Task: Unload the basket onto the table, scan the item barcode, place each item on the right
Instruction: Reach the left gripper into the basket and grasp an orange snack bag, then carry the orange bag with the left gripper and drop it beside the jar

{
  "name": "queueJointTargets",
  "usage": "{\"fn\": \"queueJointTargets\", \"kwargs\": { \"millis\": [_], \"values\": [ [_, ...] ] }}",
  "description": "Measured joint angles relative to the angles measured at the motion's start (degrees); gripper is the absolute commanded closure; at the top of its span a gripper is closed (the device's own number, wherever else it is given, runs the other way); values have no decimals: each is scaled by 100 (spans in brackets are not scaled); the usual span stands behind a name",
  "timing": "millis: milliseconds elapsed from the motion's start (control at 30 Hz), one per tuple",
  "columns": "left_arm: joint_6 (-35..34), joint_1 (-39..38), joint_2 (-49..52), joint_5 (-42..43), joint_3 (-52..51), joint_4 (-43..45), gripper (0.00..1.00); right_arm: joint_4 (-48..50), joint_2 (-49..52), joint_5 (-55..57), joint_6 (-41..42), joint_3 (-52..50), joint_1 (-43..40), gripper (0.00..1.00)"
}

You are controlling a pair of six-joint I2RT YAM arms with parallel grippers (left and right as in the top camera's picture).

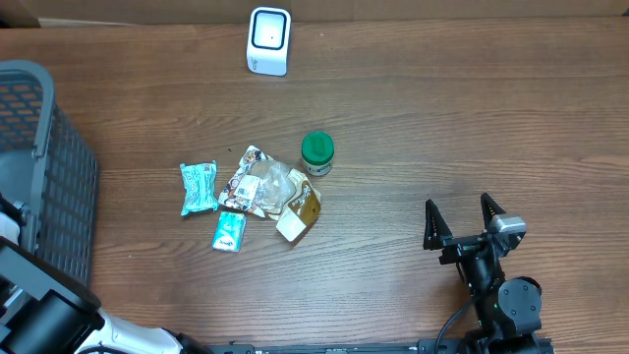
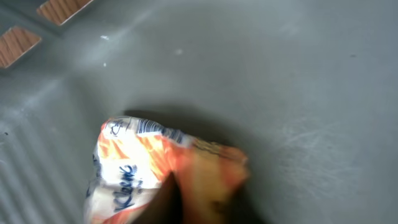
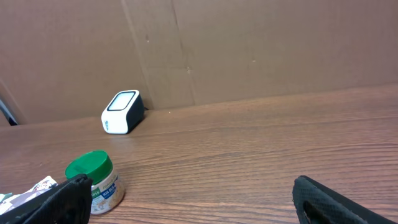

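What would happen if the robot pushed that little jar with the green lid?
The jar stands upright and looks short and wide, so it would probably slide rather than tip. Knocked onto its round side, it could likely roll. It looks hard, so it should keep its shape when squeezed, unlike the crinkly packets beside it.

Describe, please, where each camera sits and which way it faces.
Overhead: above the table, looking down on the scanner, item pile, grey basket and open right end effector.
Left wrist: inside the basket, facing its floor and an orange-white packet; own fingers unclear.
Right wrist: low over the table, facing the cardboard wall; own fingers at both lower corners.
Shared: overhead and right wrist both show scanner and green-lidded jar.
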Motion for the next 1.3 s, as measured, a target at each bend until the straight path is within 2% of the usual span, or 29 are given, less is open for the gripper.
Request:
{"fn": "queueJointTargets", "kwargs": {
  "millis": [167,400,600,800,900,1033,1300],
  "values": [
    [-46,-9,87,31,315,-509,96,0,0,-2,-2,0,0,0],
    [-426,-9,173,323,1530,-2017,96,-2,0,0,-4,0,2,0],
    [-881,-9,-76,1091,3156,-2796,96,2,0,0,-2,0,0,0],
    [-1211,-197,-994,2129,3853,-2931,96,-4,0,0,-2,0,2,0],
    [-1255,-704,-1611,2347,3934,-3036,96,0,0,0,-2,0,2,0],
    [-1252,-1853,-2179,2415,4026,-3375,96,-4,0,0,-2,0,2,0],
    [-1069,-4513,-1950,2151,3665,-3751,96,0,0,0,0,0,2,0]
  ]
}}
